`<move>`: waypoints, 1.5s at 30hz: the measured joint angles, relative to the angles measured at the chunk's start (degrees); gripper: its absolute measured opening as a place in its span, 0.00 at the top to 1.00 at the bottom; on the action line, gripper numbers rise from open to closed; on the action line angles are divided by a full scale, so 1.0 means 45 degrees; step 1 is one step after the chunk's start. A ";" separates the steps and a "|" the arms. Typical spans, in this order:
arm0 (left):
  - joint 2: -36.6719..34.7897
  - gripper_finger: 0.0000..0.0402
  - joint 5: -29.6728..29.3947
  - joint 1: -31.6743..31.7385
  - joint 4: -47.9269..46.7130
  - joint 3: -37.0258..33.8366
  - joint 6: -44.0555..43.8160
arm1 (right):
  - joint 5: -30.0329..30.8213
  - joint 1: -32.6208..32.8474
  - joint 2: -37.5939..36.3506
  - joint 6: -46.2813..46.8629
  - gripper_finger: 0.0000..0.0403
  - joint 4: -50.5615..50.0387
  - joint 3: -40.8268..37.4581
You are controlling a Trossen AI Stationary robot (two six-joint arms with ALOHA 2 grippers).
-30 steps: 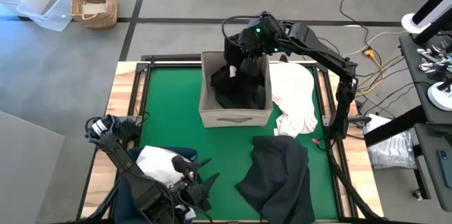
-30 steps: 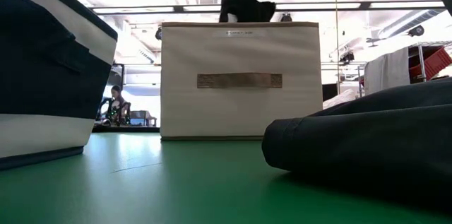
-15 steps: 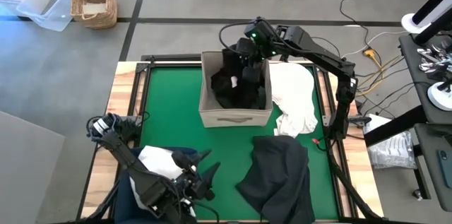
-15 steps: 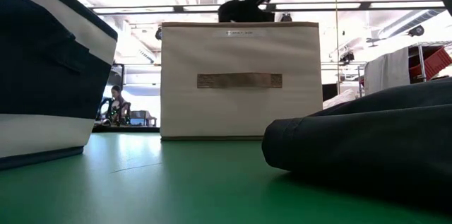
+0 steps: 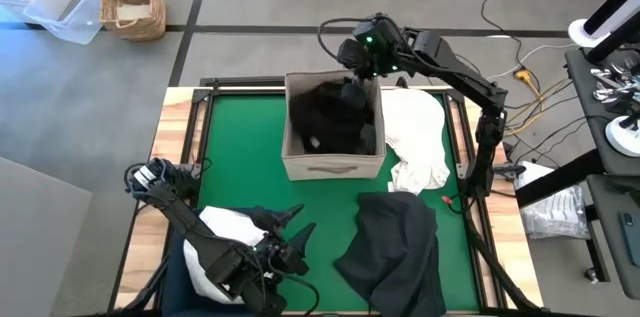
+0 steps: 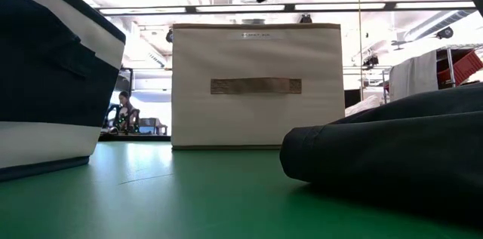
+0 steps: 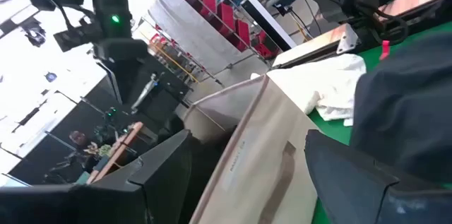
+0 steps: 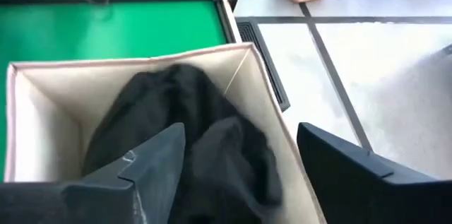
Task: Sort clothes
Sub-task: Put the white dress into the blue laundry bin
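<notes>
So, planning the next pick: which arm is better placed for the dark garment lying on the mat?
Left. Its tool sits open beside the dark garment; the right tool is open above the beige box.

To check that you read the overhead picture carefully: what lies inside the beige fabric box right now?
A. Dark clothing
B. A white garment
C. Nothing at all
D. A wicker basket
A. In the high view the beige box holds a heap of dark clothing, and the right wrist view shows the same dark fabric below the open right gripper; the white garment lies outside, beside the box.
</notes>
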 joint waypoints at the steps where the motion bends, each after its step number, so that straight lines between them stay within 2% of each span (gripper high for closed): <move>1: 0.0000 0.37 0.0056 0.0006 0.0001 0.0000 -0.0026 | 0.0000 0.0000 -0.0003 0.0091 0.33 -0.0029 0.0100; 6: 0.0000 0.37 0.0073 0.0007 0.0019 0.0000 -0.0290 | -0.0010 0.0015 -0.0019 0.0612 0.32 -0.0189 0.0323; 10: 0.0000 0.37 0.0075 0.0002 0.0022 0.0000 -0.0485 | -0.0015 0.0015 -0.0019 0.0783 0.39 -0.0885 0.0323; 15: 0.0000 0.37 0.0478 0.0002 0.0033 0.0000 -0.0821 | -0.0019 0.0174 -0.0084 0.0740 0.54 -0.1888 0.0322; 25: 0.0000 0.37 0.1406 0.0017 0.0084 0.0000 -0.1590 | -0.0019 0.1203 -0.1219 0.0604 0.95 -0.3011 0.0319; 32: 0.0044 0.37 0.1816 0.0017 0.0241 0.0000 -0.1789 | -0.0019 0.2838 -0.2168 0.1608 0.97 -0.3830 0.0191; 39: 0.0092 0.37 0.1818 0.0028 0.0544 0.0000 -0.1775 | 0.0067 0.5205 -0.2778 0.2493 0.97 -0.3759 -0.0443; 45: 0.0092 0.37 0.1823 0.0027 0.0570 0.0000 -0.1763 | 0.1654 0.7294 -0.3175 0.3206 0.97 -0.3714 -0.1219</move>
